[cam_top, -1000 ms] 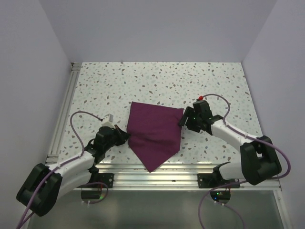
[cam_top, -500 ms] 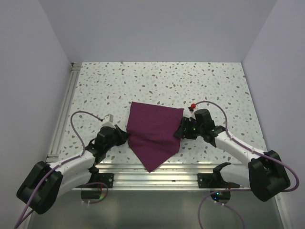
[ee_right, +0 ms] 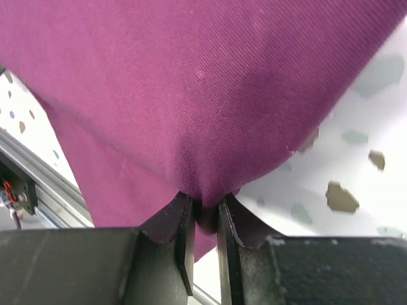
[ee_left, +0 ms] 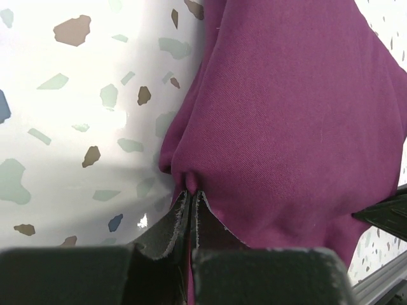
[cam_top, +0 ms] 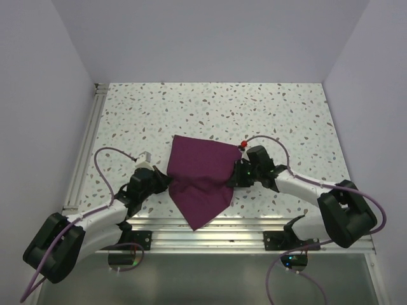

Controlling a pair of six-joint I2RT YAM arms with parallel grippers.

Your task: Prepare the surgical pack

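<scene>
One speckled table [cam_top: 286, 114] holds one purple surgical pack [cam_top: 200, 168], lying near the front edge. Its right side is bunched up now, not flat like before. There are two grippers: the right gripper [cam_top: 232, 180] has slid in and pinched that side, and the left gripper [cam_top: 166, 180] still pinches the left side.

Worktop [cam_top: 210, 108]: white, speckled with grey and brown chips. Plain pale walls on three sides: left wall [cam_top: 38, 95], back wall [cam_top: 210, 38], right wall [cam_top: 375, 76]. Metal rail [cam_top: 84, 146] along left edge, metal rails [cam_top: 241, 236] along near edge. Light soft, even.
</scene>
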